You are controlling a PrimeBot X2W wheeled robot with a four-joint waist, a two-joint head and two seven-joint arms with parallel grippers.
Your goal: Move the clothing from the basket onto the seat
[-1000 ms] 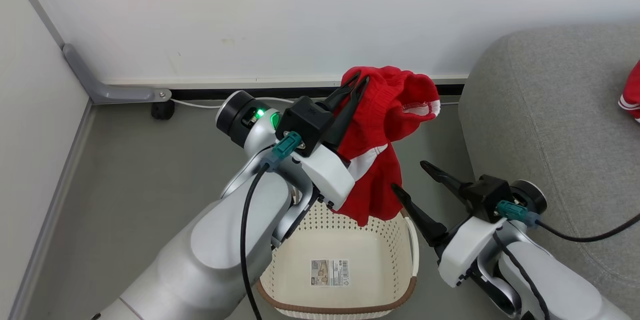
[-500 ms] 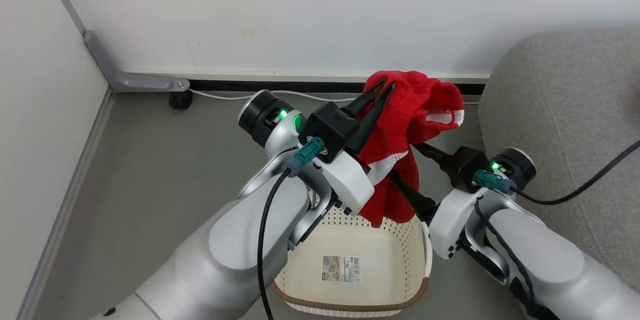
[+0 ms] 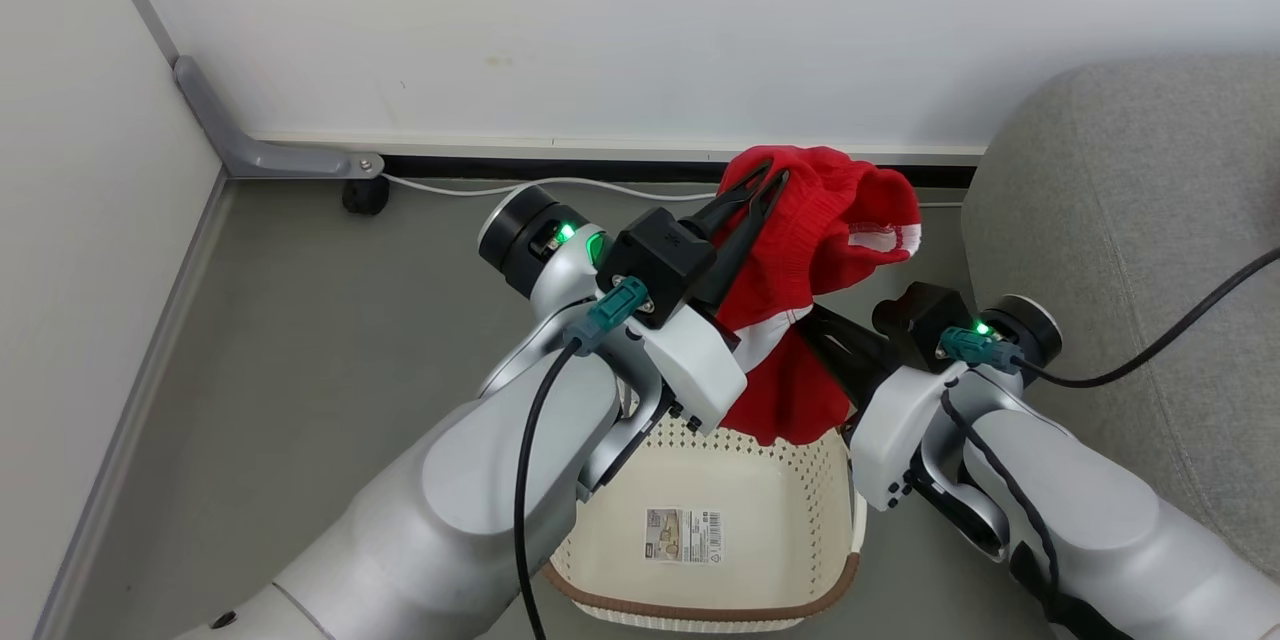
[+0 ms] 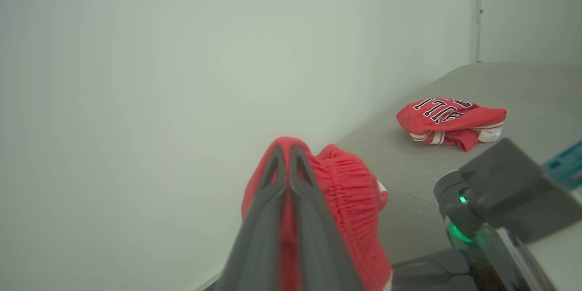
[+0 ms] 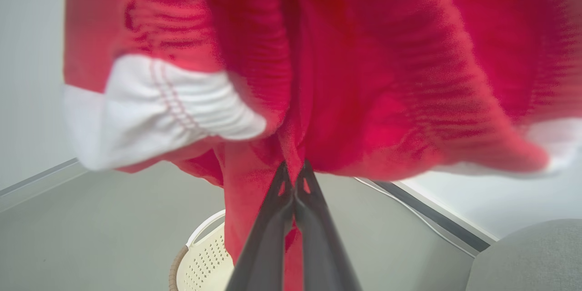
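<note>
The garment point(image 3: 815, 230) hangs at centre frame in the head view, lifted clear above the basket point(image 3: 700, 611). Its long axis runs near vertical, and its lower end is just above the basket's far rim. The left hand point(image 3: 772, 178) is clenched on the bunched upper edge. The right hand point(image 5: 294, 177) is clenched on a fold lower down, about mid-length. The sofa point(image 3: 1120, 220) fills the right of the frame, directly beside the right arm, which is the nearer arm to it. A second garment point(image 4: 450, 120) lies on the sofa. The coming move is probably a carry to the right. The left hand should let go and the right hand alone carry the cloth so that it clears the sofa's rounded edge.
</note>
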